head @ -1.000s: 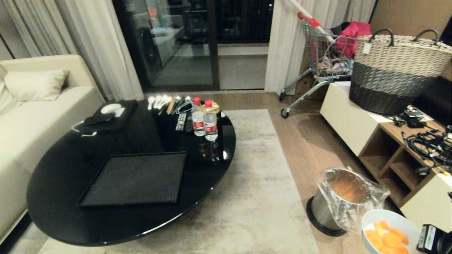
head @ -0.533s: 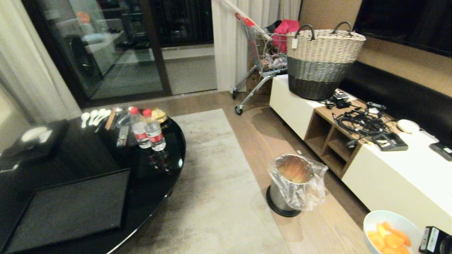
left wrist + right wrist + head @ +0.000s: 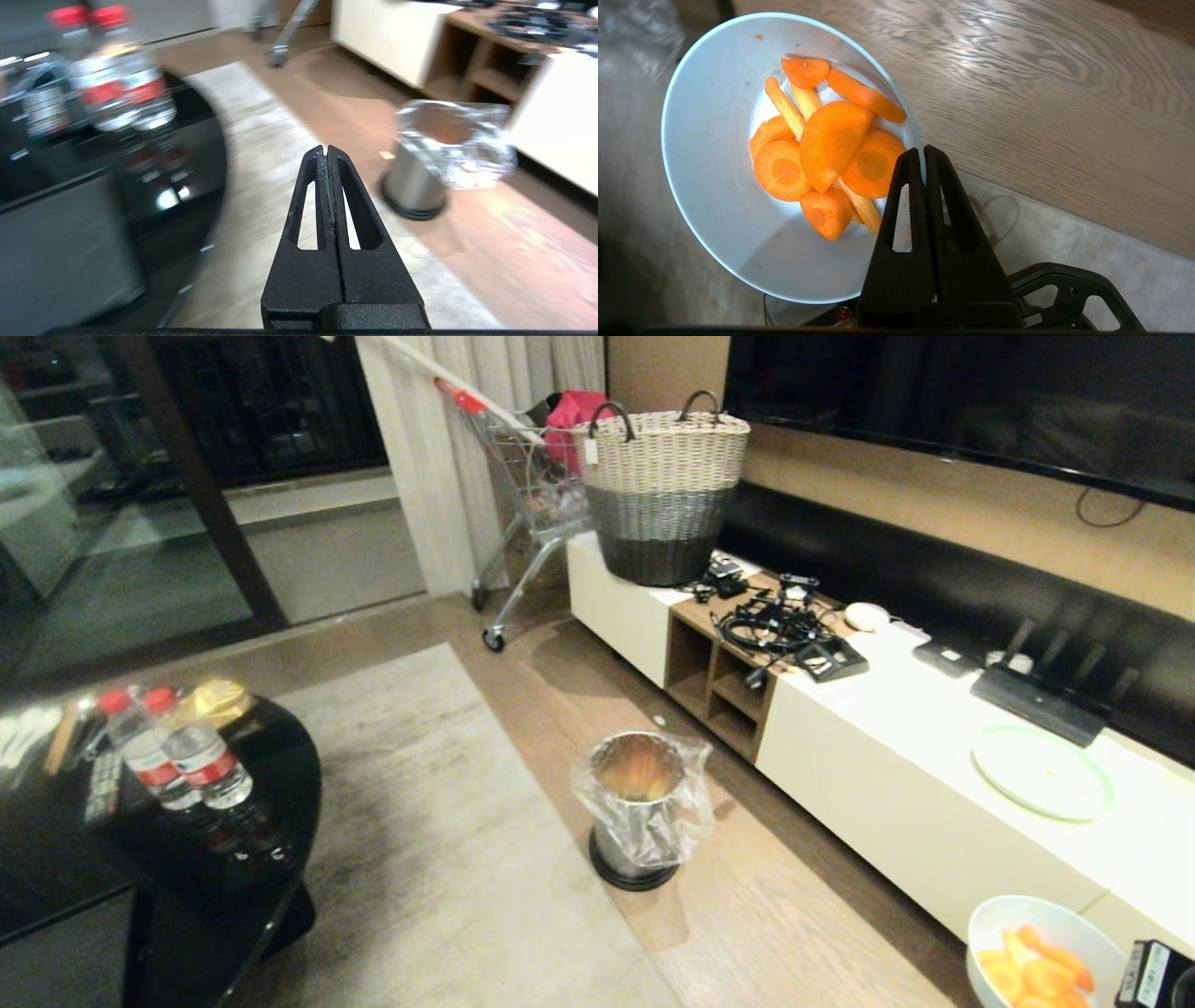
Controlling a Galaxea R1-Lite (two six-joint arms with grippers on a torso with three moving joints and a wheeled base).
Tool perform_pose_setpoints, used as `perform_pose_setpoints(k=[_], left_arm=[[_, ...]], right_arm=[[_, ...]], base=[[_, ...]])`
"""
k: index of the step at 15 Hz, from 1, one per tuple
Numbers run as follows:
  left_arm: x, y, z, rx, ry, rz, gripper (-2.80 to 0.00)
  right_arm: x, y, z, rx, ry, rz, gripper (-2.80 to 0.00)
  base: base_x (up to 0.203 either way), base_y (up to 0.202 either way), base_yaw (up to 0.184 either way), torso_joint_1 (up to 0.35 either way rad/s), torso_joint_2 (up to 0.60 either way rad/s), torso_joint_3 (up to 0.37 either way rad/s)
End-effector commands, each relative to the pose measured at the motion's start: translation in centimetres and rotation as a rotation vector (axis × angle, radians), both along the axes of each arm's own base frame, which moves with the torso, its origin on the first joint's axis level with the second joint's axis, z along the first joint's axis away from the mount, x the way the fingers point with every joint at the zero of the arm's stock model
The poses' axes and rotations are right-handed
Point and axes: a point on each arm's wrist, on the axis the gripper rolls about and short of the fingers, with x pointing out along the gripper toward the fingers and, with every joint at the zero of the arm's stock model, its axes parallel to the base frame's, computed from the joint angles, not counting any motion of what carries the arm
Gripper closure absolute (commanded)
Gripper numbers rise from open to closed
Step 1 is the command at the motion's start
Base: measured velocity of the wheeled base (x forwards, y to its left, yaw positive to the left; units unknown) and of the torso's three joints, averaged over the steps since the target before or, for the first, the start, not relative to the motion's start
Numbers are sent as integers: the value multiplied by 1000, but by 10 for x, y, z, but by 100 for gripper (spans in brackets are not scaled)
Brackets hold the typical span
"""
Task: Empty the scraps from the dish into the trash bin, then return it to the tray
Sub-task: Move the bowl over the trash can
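The dish [image 3: 714, 186], a white bowl, holds orange scraps [image 3: 826, 144] piled toward its lower side. My right gripper [image 3: 923, 154] is shut on the dish's rim and holds it tilted above the floor. In the head view the dish [image 3: 1055, 915] and its scraps [image 3: 1032, 975] sit at the bottom right corner. The trash bin [image 3: 639, 807], shiny metal with a clear bag liner, stands on the wooden floor well ahead and left of the dish. A corner of the tray [image 3: 56, 952] shows on the black table. My left gripper [image 3: 327, 148] is shut and empty, with the trash bin [image 3: 434, 158] beyond it.
A low white cabinet [image 3: 887, 765] runs along the right, carrying a woven basket [image 3: 665, 495], tangled cables [image 3: 770, 621] and a pale plate [image 3: 1041, 770]. Two water bottles [image 3: 187, 761] stand on the round black table [image 3: 233, 859]. A shopping cart [image 3: 523, 476] stands behind, with a grey rug [image 3: 439, 859] between.
The whole head view has swung to the right: table and tray slid off to the left and the trash bin came to the middle. The dish stays held at the bottom right.
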Motion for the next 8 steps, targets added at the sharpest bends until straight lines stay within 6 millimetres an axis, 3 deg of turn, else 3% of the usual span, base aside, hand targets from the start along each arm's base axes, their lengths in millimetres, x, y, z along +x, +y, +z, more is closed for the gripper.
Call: perform_pose_setpoints(k=[1,8], left_arm=[[0,0,0,0,-1,0,0],[0,0,0,0,-1,0,0]], right_arm=[[1,0,1,-2,-9,-1,0],[2,0,1,-14,-4,29,0]], base=[[0,5,-133,2,2,5],[0,0,-13,0,0,0]])
